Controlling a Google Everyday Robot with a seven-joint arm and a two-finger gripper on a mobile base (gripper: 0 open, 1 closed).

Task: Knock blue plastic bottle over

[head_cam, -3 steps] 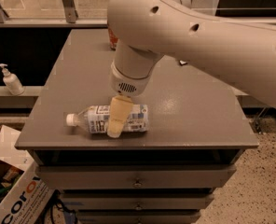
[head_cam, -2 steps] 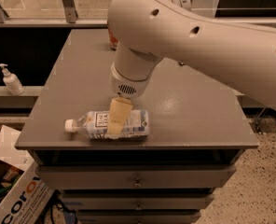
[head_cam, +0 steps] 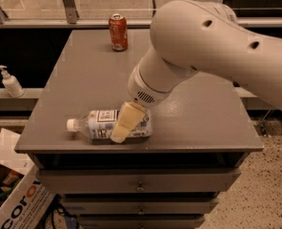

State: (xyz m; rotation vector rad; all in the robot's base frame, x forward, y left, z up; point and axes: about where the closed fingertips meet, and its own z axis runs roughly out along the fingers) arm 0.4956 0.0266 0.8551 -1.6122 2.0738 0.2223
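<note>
The blue plastic bottle (head_cam: 99,123) lies on its side near the 7 o'clock edge of the drawer cabinet (head_cam: 84,70), cap (head_cam: 72,125) toward 9 o'clock. Our gripper (head_cam: 123,128) lies over it; clenched or released, we cannot tell.

Two bottles (head_cam: 103,124) (head_cam: 10,82), one can (head_cam: 117,31), one claw (head_cam: 124,125)

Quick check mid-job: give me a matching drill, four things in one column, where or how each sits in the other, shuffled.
1 bottle
2 can
3 pump bottle
4 tool

A upright at the table's far edge
B off the table, at the left of the view
C over the bottle's middle
D on its side near the front edge

Pairs: 1-D, 2-A, 3-B, 4-C
</note>
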